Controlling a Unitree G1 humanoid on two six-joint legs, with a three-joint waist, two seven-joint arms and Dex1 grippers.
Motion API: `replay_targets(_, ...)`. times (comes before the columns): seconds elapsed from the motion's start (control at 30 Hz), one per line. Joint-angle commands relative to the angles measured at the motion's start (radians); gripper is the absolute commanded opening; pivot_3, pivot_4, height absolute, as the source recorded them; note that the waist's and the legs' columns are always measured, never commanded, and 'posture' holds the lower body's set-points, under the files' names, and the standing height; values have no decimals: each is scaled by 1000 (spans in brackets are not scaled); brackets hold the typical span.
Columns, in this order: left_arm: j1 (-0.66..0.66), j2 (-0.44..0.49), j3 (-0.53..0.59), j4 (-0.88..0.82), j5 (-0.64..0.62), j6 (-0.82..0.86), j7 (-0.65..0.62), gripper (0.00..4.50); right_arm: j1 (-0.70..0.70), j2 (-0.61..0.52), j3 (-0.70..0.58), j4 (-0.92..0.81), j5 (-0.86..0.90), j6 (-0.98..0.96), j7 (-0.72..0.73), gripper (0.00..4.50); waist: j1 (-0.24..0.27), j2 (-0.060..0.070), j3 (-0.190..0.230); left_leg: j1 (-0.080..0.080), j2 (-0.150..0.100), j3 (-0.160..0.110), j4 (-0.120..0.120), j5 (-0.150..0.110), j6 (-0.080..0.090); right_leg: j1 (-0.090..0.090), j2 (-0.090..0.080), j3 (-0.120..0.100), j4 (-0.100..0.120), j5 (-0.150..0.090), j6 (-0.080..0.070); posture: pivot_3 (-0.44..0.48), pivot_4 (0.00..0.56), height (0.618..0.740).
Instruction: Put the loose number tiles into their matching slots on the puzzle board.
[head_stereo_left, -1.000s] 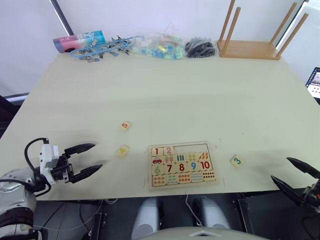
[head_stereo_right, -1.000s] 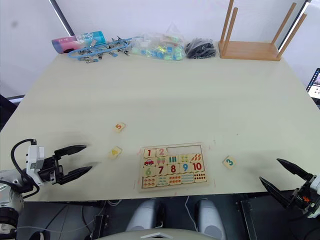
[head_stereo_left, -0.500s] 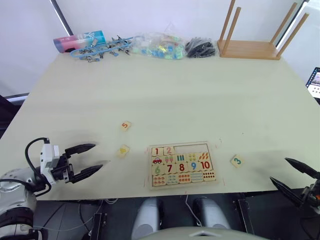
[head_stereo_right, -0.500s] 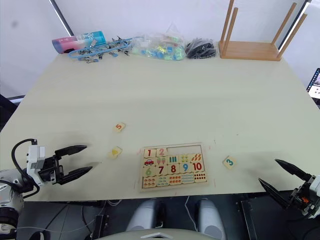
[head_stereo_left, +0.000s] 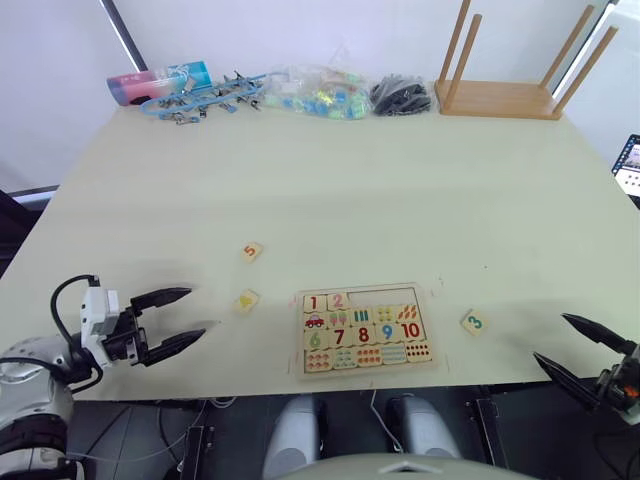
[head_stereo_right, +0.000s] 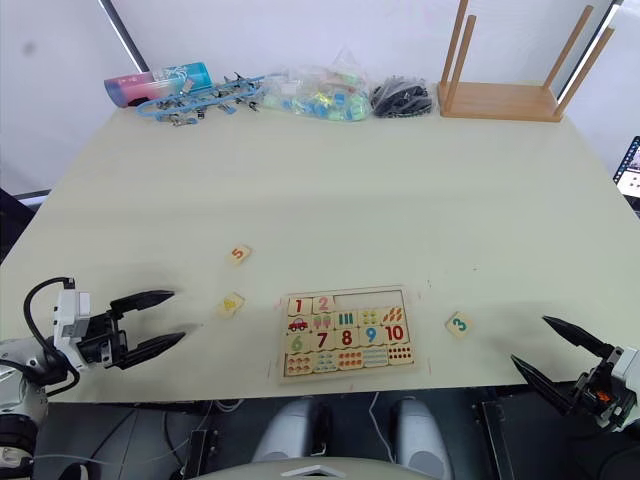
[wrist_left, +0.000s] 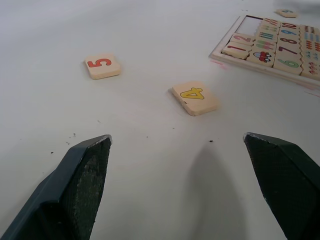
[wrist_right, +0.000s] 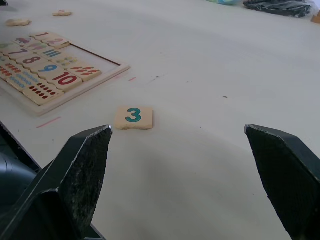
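Note:
The puzzle board lies near the table's front edge, with tiles 1 and 2 seated in its first row and the other slots of that row empty. Three number tiles lie loose: the orange 5, the yellow 4 left of the board, and the green 3 right of it. My left gripper is open, low over the table, left of the 4. My right gripper is open at the front edge, right of the 3.
Along the far edge lie a pink and blue can, blue clips, a clear bag of coloured pieces, a black bundle and an upturned wooden stool. A screen shows at the right border.
My right gripper has shifted slightly left along the table's front edge, still open. The left gripper and all tiles have stayed put.

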Motion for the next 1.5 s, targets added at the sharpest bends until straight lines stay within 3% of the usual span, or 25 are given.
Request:
replay_targets(0.03, -12, 19, 1, -24, -7, -6, -29, 4500, -4, -16, -10, -4, 20, -10, 5, 4445, 0, 0, 0, 0, 0, 0, 0, 0, 0, 0, 0, 0, 0, 0, 0, 0, 150, 737)
replay_targets(0.43, -37, 74, -121, -48, -50, -24, -29, 4500, 15, -49, 52, -130, 11, 49, 2, 4445, 0, 0, 0, 0, 0, 0, 0, 0, 0, 0, 0, 0, 1, 0, 0, 0, 150, 737)
replay_targets(0.6, -80, 132, -218, -47, -103, -39, -29, 4500, -31, -127, 106, -137, -26, 78, 23, 4445, 3, 0, 0, 0, -1, 0, 0, 0, 0, 0, 0, 0, 1, 0, 0, 0, 150, 737)
replay_targets(0.87, -100, 174, -319, -35, -167, -76, -29, 4500, -217, -251, 238, -27, -129, 114, 64, 4445, 0, 1, 0, 1, -3, 0, 0, 0, 0, 0, 1, 1, 1, 0, 0, 0, 150, 737)
replay_targets(1.03, -83, 187, -346, -52, -194, -91, -29, 4500, -253, -229, 282, -12, -140, 111, 53, 4445, 10, 1, 0, 0, -4, 1, 1, 0, 0, 0, 1, 1, 1, 0, 0, 0, 150, 737)
replay_targets(1.2, -73, 194, -353, -61, -211, -96, -29, 4500, -249, -189, 298, -50, -156, 168, -58, 4445, 17, 1, 0, 0, -4, 1, 2, 0, 0, 0, 1, 1, 2, 0, 0, 0, 150, 737)
replay_targets(1.5, -66, 189, -367, -116, -276, -90, -29, 4500, -97, -61, 296, -221, -187, 210, -310, 4445, 17, 1, 0, 0, -4, 0, 2, 0, 0, 0, 1, 1, 2, 0, 0, 0, 150, 737)
